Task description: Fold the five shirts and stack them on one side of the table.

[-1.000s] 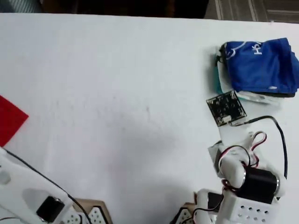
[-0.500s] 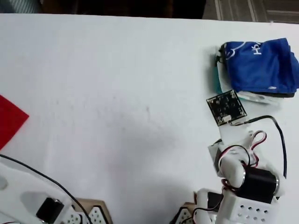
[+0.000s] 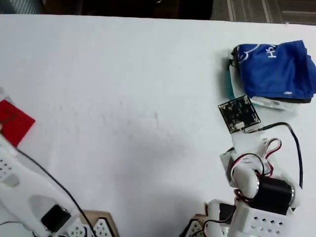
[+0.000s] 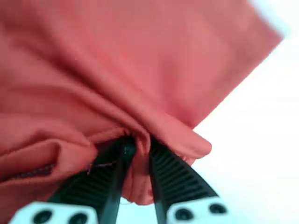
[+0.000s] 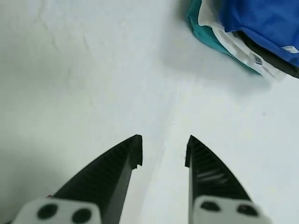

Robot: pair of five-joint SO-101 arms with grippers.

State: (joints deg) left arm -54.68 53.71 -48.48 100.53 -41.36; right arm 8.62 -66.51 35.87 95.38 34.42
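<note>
Currently: left gripper (image 4: 138,142) clamped on a bunched fold of the red fabric shirt (image 4: 117,70), cloth pinched between nearly closed jaws. High view: this shirt (image 3: 16,122) sits at the left edge of the white table (image 3: 123,74). Right gripper (image 5: 163,144) parted, holding nothing, above bare tabletop near the stack of folded shirts (image 5: 224,32). Stack at far right edge, blue shirt (image 3: 274,66) on top.
</note>
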